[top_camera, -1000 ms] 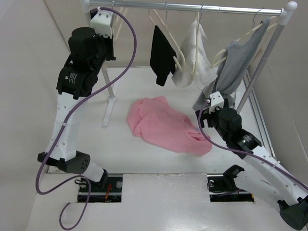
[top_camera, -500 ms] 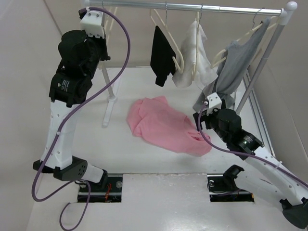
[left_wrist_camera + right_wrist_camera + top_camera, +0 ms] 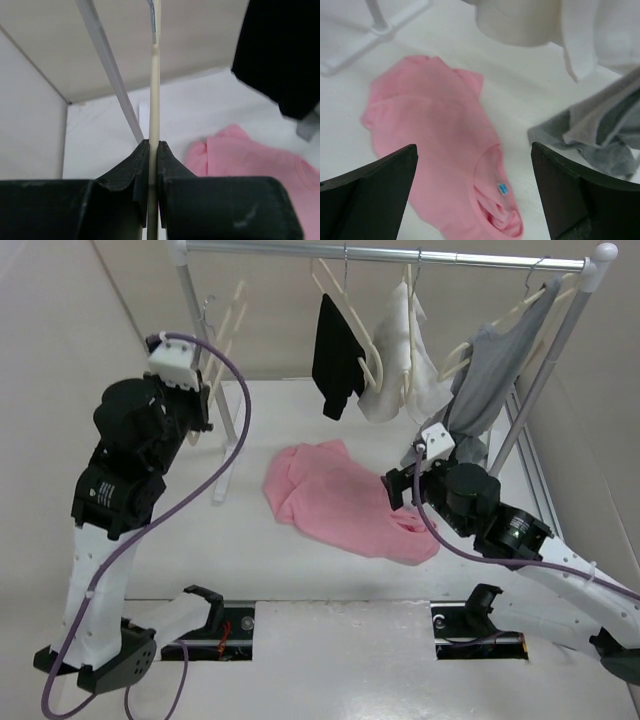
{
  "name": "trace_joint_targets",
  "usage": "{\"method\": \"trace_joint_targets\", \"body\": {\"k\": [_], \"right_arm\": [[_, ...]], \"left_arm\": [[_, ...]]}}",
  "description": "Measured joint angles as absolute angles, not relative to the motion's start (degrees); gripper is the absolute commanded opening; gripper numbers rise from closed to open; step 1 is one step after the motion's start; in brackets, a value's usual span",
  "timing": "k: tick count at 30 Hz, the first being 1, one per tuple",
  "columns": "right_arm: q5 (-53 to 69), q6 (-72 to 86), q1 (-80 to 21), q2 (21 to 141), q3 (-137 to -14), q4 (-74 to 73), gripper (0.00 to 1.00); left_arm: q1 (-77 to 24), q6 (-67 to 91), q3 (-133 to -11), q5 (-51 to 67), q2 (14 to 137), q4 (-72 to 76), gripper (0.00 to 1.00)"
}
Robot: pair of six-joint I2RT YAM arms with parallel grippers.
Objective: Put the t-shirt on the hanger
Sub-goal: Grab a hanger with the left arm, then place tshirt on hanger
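Currently left fingers are clamping the hanger; the t-shirt is lying collar-nearest beneath the parted right fingers.

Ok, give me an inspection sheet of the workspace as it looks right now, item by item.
Surface: white table, with the shirt lying on it.
Job's things: pink t-shirt crumpled, collar toward the right arm; cream hanger bare, beside the rack post.
Clutter: black garment, white garment and grey top hanging from the rail.
Grippers: left gripper shut on the hanger; right gripper open above the t-shirt.
Cables: purple cables run along both arms.
Surroundings: beige walls; nothing else seen.
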State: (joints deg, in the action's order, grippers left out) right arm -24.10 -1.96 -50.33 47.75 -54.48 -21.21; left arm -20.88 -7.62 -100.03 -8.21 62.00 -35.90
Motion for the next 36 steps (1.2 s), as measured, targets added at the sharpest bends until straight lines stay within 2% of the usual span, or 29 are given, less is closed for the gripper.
{"method": "trace_joint_targets", "body": {"k": [6, 10, 14, 21, 32, 34, 36], "right_arm": [[-23.53, 3.64, -60.03, 57.3, -62.81, -17.17, 0.99], [-22.09, 13.74, -62.22, 67.81, -69.84, -13.1, 0.99], [-20.8, 24.58, -62.85, 75.7, -72.62, -11.55, 0.99], [-17.47, 34.26, -64.18, 94.43, -87.94, -9.26, 0.99], [-11.2, 44.14, -60.36, 106.41, -97.08, -8.49, 0.97], [-9.76, 46.61, -59.61, 108.03, -97.54, -8.08, 0.92], [-7.64, 48.84, -58.78, 109.4, -97.91, -7.22, 0.83]], "left_arm": [[-20.91, -8.58, -79.4, -0.23, 48.73, -39.9, 0.0], [-20.95, -9.17, -70.13, 2.48, 42.63, -43.31, 0.0], [-20.95, -9.45, -67.64, 2.98, 41.47, -43.9, 0.0], [-20.95, -10.2, -64.9, 2.15, 45.32, -41.98, 0.0], [-20.95, -11.9, -63.33, 0.6, 47.09, -38.74, 0.0], [-20.93, -12.97, -63.24, -0.25, 47.42, -38.44, 0.0], [-20.88, -14.17, -62.61, -0.8, 47.62, -38.26, 0.0]]}}
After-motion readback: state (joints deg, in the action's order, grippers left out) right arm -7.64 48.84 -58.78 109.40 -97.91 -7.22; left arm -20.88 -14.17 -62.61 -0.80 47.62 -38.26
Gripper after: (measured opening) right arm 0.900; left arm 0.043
